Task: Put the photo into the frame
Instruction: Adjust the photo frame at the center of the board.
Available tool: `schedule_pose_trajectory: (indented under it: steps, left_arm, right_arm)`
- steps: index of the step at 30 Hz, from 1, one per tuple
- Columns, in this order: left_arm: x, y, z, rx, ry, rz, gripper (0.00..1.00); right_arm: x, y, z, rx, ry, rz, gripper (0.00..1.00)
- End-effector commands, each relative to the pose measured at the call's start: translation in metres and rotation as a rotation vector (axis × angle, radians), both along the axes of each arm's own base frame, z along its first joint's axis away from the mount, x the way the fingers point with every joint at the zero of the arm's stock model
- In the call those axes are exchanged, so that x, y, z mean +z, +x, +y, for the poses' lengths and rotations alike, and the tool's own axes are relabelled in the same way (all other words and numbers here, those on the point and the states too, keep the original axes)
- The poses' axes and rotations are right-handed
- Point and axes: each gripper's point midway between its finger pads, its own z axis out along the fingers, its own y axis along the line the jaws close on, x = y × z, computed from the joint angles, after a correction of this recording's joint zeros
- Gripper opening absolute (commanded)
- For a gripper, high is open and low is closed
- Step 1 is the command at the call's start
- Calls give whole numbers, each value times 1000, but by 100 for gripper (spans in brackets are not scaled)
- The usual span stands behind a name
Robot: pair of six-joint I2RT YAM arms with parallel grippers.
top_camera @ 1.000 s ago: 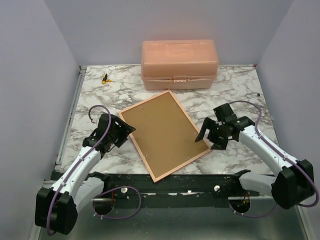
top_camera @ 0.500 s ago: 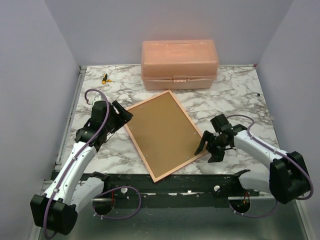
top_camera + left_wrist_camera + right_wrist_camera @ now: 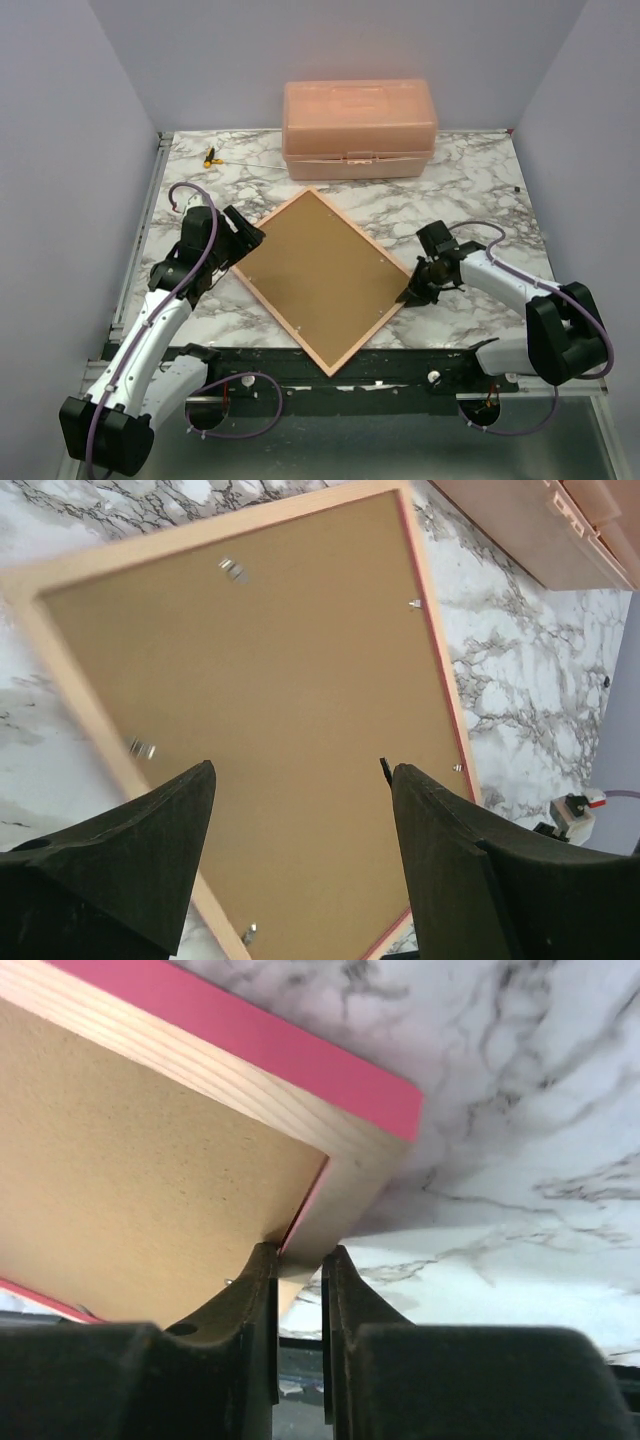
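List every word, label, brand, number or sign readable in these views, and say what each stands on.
None: no view shows any readable text.
frame and its brown backing board: plain, no print or sticker.
pink box: no label showing; any moulded marks are too small to read.
small yellow and black item: too small to tell whether it bears any marking.

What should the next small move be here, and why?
Probably lower the open left pincer onto the nearest metal tab and turn it aside. The frame lies face down with the brown backing board clipped in, and the right pincer is pinching its right corner, seemingly to turn the frame, so the board likely has to come out first.
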Motion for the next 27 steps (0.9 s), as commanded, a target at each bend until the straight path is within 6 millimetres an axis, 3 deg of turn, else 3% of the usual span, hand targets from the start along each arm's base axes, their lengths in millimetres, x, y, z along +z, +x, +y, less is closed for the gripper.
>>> schedule_pose_trajectory:
  steps: [1, 7, 13, 20, 26, 27]
  left_arm:
    - [-1, -1, 0, -18, 17, -7, 72]
    - [-6, 2, 1, -39, 54, 8, 72]
    - [-22, 0, -4, -119, 98, 83, 72]
    - [-59, -4, -1, -163, 113, 222, 73]
    - [-87, -4, 15, -136, 142, 346, 73]
    - [-91, -3, 19, -126, 152, 363, 73]
  right_arm:
    - [8, 6, -18, 113, -118, -65, 8]
    - [5, 23, -31, 129, -226, -80, 3]
    - [13, 91, -39, 230, -395, -164, 0]
    - [16, 174, -57, 371, -625, -241, 1]
    - [15, 216, -62, 361, -651, -280, 10]
    - [16, 218, -62, 344, -639, -280, 26]
